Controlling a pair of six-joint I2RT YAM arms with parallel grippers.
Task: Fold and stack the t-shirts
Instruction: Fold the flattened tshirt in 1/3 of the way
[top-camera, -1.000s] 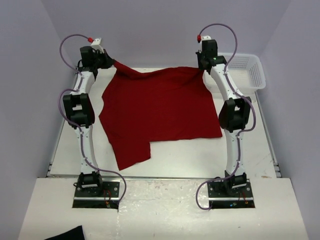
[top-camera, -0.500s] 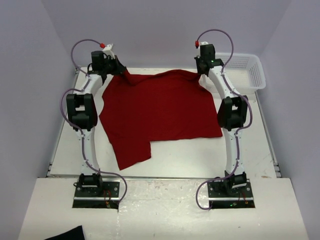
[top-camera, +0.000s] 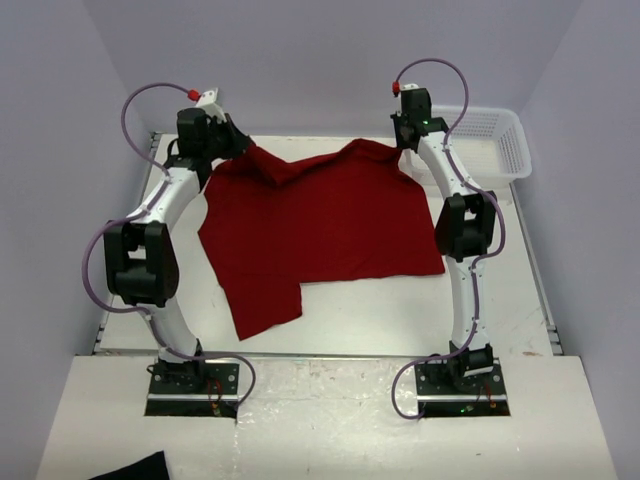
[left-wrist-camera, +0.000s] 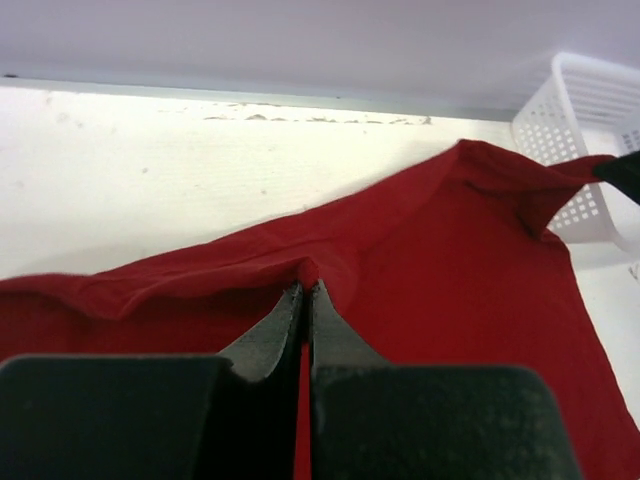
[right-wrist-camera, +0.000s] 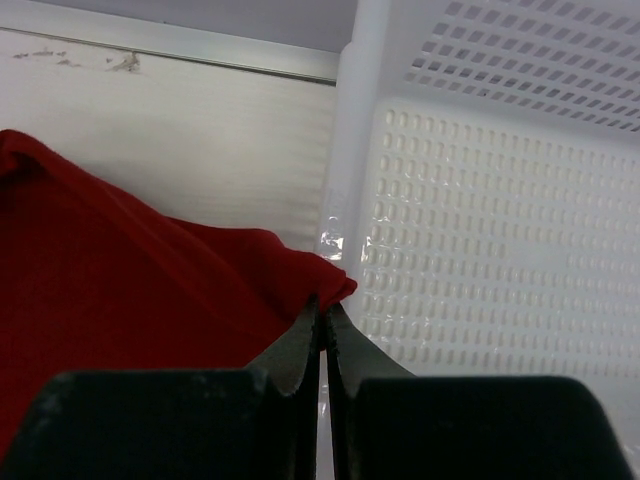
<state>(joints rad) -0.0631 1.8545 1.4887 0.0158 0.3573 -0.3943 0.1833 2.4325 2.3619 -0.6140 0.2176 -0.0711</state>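
The left tool (left-wrist-camera: 303, 290) and right tool (right-wrist-camera: 323, 302) each pinched a far corner of the t-shirt (top-camera: 320, 225), with no fold yet made.

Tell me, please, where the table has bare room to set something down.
Widest bare table lies between the t-shirt's near hem and the arm bases. A narrower strip runs behind it, along the back wall. Crowded: the far right corner, with the basket and right claw; the left claw pinches the t-shirt far left.
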